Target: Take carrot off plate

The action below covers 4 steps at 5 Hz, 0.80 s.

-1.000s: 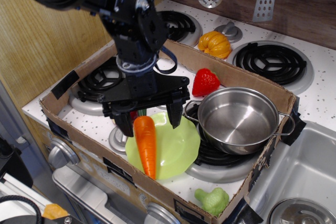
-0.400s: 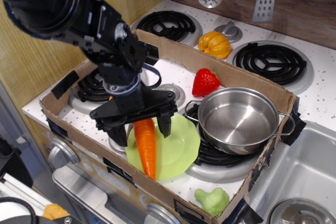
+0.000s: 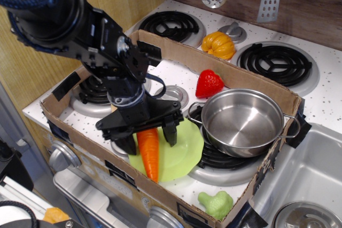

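The orange carrot [image 3: 149, 153] lies on the lime-green plate [image 3: 181, 150] at its left side, thin tip toward the front cardboard edge. My black gripper [image 3: 149, 139] is over the carrot's thick upper end, one finger [image 3: 128, 144] on its left and the other finger [image 3: 170, 133] on its right. The jaws stand wide apart and straddle the carrot. The carrot's stem is hidden under the gripper. I cannot tell whether the fingers touch the carrot.
A steel pot [image 3: 243, 121] stands right of the plate. A red strawberry [image 3: 208, 84] and a ribbed pumpkin [image 3: 219, 45] lie behind. A green toy [image 3: 216, 204] sits at the front. A cardboard wall [image 3: 96, 158] borders the plate's front and left. The sink [image 3: 310, 185] is at the right.
My gripper has moved down and slightly toward the front, lowering around the carrot's thick end. The carrot and plate have stayed in place.
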Motion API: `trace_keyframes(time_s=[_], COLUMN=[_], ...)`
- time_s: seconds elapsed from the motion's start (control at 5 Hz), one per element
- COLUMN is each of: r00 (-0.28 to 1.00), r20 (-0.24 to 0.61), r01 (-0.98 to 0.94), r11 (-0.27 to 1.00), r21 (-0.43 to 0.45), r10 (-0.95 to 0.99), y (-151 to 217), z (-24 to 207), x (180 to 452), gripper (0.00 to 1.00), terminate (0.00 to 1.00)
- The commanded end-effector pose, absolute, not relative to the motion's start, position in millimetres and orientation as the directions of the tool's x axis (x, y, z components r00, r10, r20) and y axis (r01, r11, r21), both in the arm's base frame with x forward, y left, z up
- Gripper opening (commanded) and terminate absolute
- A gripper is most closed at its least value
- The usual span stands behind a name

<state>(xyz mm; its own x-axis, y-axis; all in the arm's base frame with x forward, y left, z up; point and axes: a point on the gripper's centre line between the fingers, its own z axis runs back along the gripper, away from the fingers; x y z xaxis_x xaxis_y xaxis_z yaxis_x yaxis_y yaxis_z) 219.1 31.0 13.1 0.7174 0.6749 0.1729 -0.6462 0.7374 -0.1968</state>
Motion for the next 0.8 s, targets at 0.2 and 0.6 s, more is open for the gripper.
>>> trace_keyframes(time_s=[0.2, 0.6], r00=[0.713, 0.713], r20=[0.166, 0.131], r01=[-0.658, -0.679], r11=[0.731, 0.725], r21=[-0.180, -0.116], r10=[0.682, 0.689], y=[21.4, 10.6], z=[30.4, 84.0], x=[226.8, 240.2], gripper=[0.00, 0.00], terminate=[0.00, 0.00])
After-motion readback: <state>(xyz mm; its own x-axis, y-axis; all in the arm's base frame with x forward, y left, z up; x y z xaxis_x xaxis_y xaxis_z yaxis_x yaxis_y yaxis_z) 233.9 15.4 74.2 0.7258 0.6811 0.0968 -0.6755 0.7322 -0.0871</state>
